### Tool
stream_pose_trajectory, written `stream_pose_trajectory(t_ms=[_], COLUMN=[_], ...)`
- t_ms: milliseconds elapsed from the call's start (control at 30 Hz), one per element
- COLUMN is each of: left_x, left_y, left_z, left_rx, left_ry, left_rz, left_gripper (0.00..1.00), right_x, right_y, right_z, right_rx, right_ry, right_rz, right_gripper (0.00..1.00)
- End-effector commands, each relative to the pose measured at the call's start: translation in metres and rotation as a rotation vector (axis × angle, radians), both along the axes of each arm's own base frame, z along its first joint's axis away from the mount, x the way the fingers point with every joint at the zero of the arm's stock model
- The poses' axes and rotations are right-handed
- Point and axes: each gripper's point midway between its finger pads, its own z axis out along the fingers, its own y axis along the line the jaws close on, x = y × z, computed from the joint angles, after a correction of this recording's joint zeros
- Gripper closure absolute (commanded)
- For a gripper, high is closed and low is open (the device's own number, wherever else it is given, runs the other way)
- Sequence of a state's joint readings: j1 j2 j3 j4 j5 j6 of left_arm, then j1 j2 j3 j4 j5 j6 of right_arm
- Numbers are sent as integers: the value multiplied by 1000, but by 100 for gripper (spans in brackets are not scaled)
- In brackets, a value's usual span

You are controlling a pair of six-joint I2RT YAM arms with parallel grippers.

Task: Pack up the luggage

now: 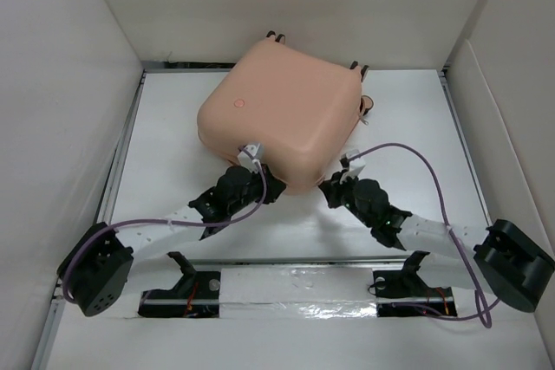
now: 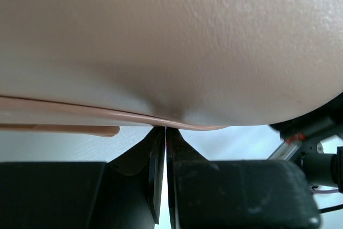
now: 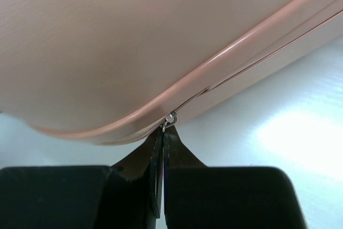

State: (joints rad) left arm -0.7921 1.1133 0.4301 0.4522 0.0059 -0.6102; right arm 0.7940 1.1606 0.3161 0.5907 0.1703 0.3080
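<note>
The luggage (image 1: 277,114) is a salmon-pink hard-shell suitcase lying flat and closed in the middle of the table, with a round button mark (image 1: 238,103) on top. It fills the left wrist view (image 2: 171,41) and the right wrist view (image 3: 134,41). My left gripper (image 1: 253,155) is at its near edge. Its jaws (image 2: 166,130) are shut at the seam with a thin pink sliver between them. My right gripper (image 1: 347,166) is at the near right corner. It is shut (image 3: 165,131) on the zipper pull, whose metal ring (image 3: 170,119) shows at the tips.
White walls (image 1: 69,84) box in the table on the left, back and right. The suitcase's black wheels (image 1: 276,36) point toward the back wall. A small pink loop (image 1: 368,106) hangs at its right side. My right arm (image 2: 316,148) shows in the left wrist view.
</note>
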Motion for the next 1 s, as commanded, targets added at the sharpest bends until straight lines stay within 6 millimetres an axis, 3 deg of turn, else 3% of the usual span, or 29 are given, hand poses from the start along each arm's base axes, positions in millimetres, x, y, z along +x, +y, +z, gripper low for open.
stream_pose_trajectory(t_ms=[0, 167, 267, 400, 533, 600, 633, 700, 733, 767, 800, 967], left_x=[49, 62, 65, 62, 60, 59, 59, 62, 65, 67, 81, 113], left_y=[-22, -37, -42, -59, -58, -54, -51, -32, -21, -7, 21, 91], left_z=[81, 83, 89, 90, 82, 74, 73, 69, 69, 84, 82, 180], left_rx=[-143, -150, -167, -163, -159, -132, -118, -93, -97, -149, -161, -253], left_ry=[-203, -200, -208, -189, -174, -153, -151, -145, -144, -153, -135, -291], left_rz=[76, 67, 66, 14, 18, 26, 33, 93, 127, 180, 274, 483], left_gripper=[97, 97, 97, 97, 97, 96, 91, 83, 67, 59, 55, 42], right_x=[-36, -92, -120, -131, -116, -104, -99, -87, -85, -82, -80, -83], right_y=[24, 58, 86, 122, 152, 163, 166, 173, 172, 169, 162, 147], right_z=[0, -10, -2, 14, 47, 78, 84, 92, 89, 90, 83, 77], right_rx=[29, 10, 24, 36, 127, 224, 245, 262, 259, 270, 286, 304], right_ry=[68, 150, 164, 153, 95, 48, 37, 6, 9, 11, 31, 52], right_rz=[93, 245, 331, 359, 318, 273, 247, 196, 181, 157, 137, 164], right_gripper=[100, 100, 100, 100, 100, 100, 100, 100, 100, 100, 100, 100])
